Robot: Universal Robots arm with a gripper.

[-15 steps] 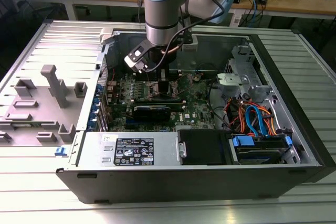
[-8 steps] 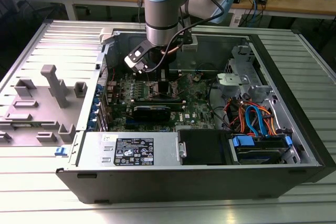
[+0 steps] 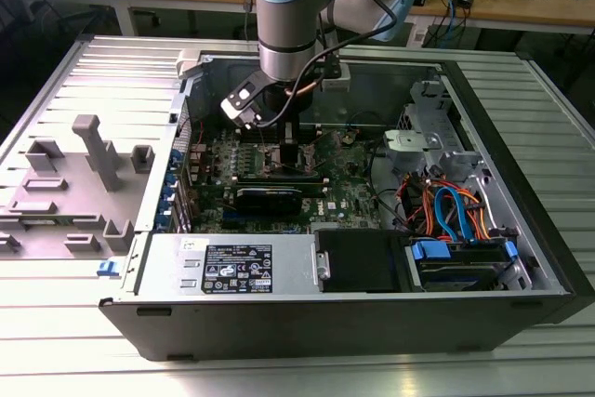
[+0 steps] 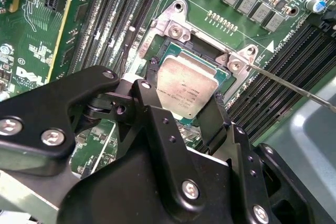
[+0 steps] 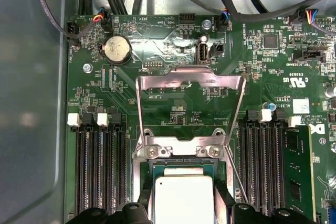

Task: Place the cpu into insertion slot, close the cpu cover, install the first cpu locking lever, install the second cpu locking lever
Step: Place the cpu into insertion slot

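Observation:
The cpu (image 4: 188,88) is a flat silver square that I see between my two black fingers in both wrist views, right over the insertion slot (image 5: 181,169) on the green board. My gripper (image 4: 184,97) is shut on the cpu (image 5: 184,199), one finger on each side edge. Whether the chip rests in the slot or hovers just above it, I cannot tell. The cpu cover (image 5: 157,80), a thin metal frame with a window, stands swung open beyond the slot. A thin wire locking lever (image 4: 294,85) sticks out beside the slot. In the exterior view my gripper (image 3: 284,151) reaches down into the open computer case.
Black memory slots (image 5: 97,171) flank the socket, with one memory stick (image 5: 296,166) fitted. A coin battery (image 5: 116,49) and dark cables (image 5: 247,3) lie past the cover. The case holds a power supply (image 3: 232,267) and a drive bay with coloured cables (image 3: 456,220). Grey fixtures (image 3: 88,169) stand outside.

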